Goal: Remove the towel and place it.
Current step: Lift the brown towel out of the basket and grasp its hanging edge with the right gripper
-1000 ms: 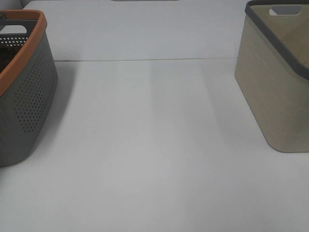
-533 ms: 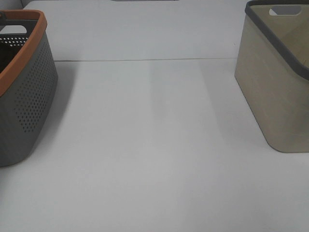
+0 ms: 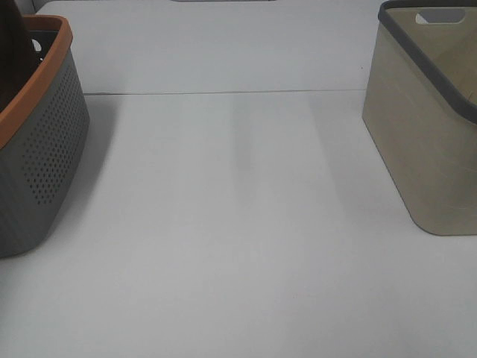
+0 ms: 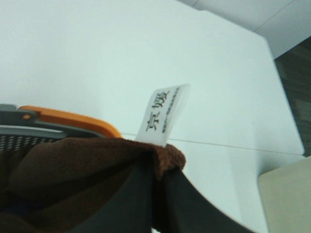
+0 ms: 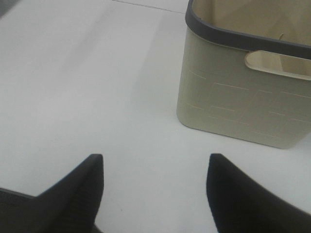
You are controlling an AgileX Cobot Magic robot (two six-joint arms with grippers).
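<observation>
The dark brown towel (image 4: 82, 170) is pinched at one corner by my left gripper (image 4: 158, 167), which is shut on it; its white tag (image 4: 163, 114) sticks up just past the fingertips. The towel hangs over the grey basket with the orange rim (image 4: 68, 119). In the exterior high view the towel (image 3: 11, 52) shows as a dark mass above that basket (image 3: 45, 149) at the far left edge, and neither gripper is seen there. My right gripper (image 5: 154, 162) stands open over bare white table, holding nothing, a short way from the beige basket (image 5: 243, 97).
The beige basket with a grey rim (image 3: 425, 134) stands at the right of the white table (image 3: 238, 224), open at the top. A seam in the tabletop (image 3: 223, 92) runs across the back.
A dark mass of towel has risen into the exterior view above the grey basket, covering the handle slot that showed before. The baskets have not moved.
</observation>
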